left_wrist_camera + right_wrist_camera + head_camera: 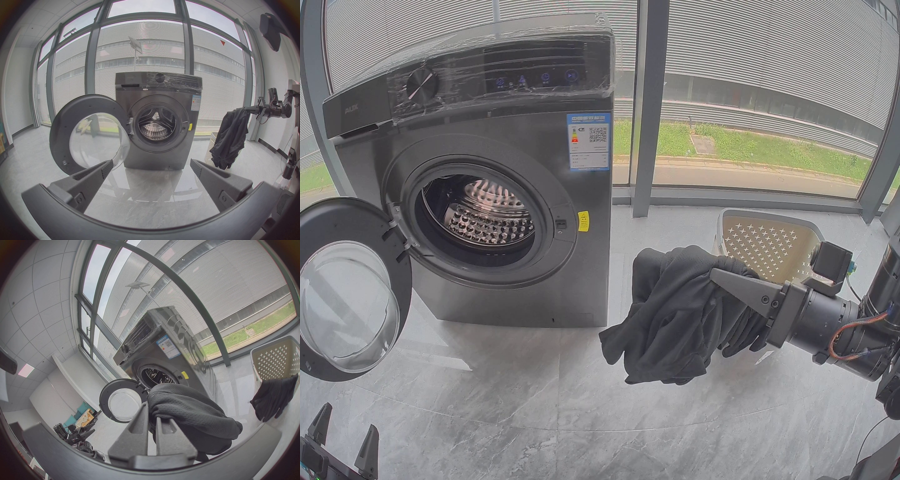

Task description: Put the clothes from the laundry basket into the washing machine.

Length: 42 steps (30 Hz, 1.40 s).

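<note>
washing machine mouth (478,219) unobstructed | door (353,294) swung left | depth inside probably ample

Lab, glass wall (762,94), film-wrapped washing machine (506,134)

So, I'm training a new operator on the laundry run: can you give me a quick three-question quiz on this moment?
1. True or false: the door of the washing machine stands open.
2. What do the jaws of the right gripper hold?
A. a white towel
B. a dark garment
C. nothing
3. Fill in the gap: the jaws of the left gripper stand ____, with nothing between them.

Key
1. True: the door is swung out to the machine's left and the drum shows.
2. B: the garment hangs from the shut jaws, in front of the laundry basket.
3. open
</note>
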{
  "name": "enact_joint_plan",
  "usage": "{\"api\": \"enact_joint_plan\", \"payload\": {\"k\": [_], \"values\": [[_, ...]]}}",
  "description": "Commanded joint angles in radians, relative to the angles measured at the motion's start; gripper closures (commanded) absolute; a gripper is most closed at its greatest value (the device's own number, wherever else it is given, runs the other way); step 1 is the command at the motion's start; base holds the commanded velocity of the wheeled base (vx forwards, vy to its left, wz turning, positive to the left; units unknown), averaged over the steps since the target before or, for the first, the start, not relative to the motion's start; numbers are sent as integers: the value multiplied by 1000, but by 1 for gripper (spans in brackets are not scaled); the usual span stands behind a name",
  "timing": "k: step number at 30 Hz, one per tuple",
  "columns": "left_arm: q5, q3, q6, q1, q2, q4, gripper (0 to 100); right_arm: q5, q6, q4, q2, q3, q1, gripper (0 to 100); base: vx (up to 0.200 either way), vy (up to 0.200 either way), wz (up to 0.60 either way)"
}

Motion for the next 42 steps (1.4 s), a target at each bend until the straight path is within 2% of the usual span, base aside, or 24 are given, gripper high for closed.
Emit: {"api": "enact_joint_plan", "payload": {"k": [1, 13, 22, 31, 42], "values": [[2, 16, 1, 0, -17, 0, 0, 0, 1, 0, 4, 1, 2, 100, -200, 200, 0], [2, 16, 2, 2, -17, 0, 0, 0, 0, 0, 3, 0, 0, 100, 0, 0, 0], [2, 16, 2, 0, -17, 0, 0, 0, 0, 0, 3, 0, 0, 100, 200, 0, 0], [0, 16, 2, 0, -17, 0, 0, 0, 0, 0, 3, 3, 2, 100, 0, 0, 0], [0, 16, 2, 0, -17, 0, 0, 0, 0, 0, 4, 3, 0, 100, 0, 200, 0]]}}
